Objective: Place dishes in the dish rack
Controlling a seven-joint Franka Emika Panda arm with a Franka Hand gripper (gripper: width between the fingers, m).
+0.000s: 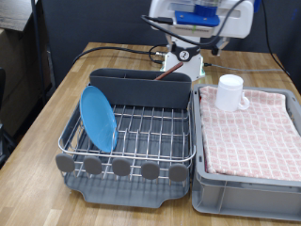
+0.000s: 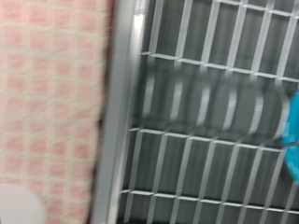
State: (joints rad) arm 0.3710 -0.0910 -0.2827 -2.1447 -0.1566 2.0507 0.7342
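A: What are you working on, and in what kind of room?

B: You have a wooden table [image 1: 56, 94] filling most of the exterior view, pale planks running toward the frame's top. Behind it the room is dark, with black cables trailing along the table's upper edge. At the top centre sits the arm's white and blue body [image 1: 202, 19]. The gripper's claw is apart.

A: And the containers?

B: The dish rack [image 1: 141, 127] takes the lower left and centre of the frame: silver wire, a dark grey bin [image 1: 141, 89] at its back, a row of grey discs [image 1: 120, 168] along its lower edge. The light-blue plate [image 1: 98, 118] stands on edge in the rack's left part, leaning slightly. Just right of the rack is a grey crate [image 1: 249, 179] lined with pink checked cloth [image 1: 254, 127]. The white mug [image 1: 231, 92] stands upside down on that cloth at the crate's upper left corner, handle to the right.

A: What does the wrist view give you?

B: It is blurred: rack wires [image 2: 206, 121], the pink cloth [image 2: 47, 84] beside them, a sliver of blue plate [image 2: 292, 126] at the right edge.
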